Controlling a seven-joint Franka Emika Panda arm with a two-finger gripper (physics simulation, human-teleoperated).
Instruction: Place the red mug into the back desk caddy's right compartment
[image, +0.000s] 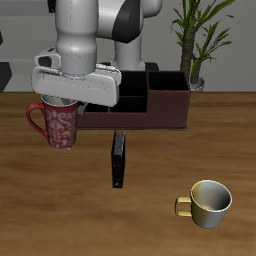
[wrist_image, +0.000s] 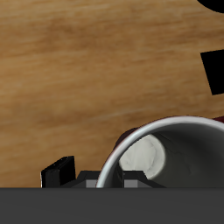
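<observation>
Currently, we see the red mug (image: 59, 124) upright on the bench (image: 60, 215), near a side edge, just in front of the end of the back desk caddy (image: 150, 102) away from the taller right compartment (image: 100, 108). The end effector (image: 68, 103) sits directly over the mug's mouth; in the wrist view its rim (wrist_image: 166, 131) and grey inside fill the foreground. We cannot tell whether the jaws are parted or closed on the wall, since the arm's body hides them in the exterior view and the wrist view shows only their bases. We judge the mug rigid, moderately heavy and glazed, so likely slippery; a pinch across the wall at the rim, away from the handle (image: 34, 119), seems the surest hold. A black slab (image: 118, 160) lies mid-bench, and a yellow-and-cream mug (image: 208, 203) stands near the front edge, well apart.
</observation>
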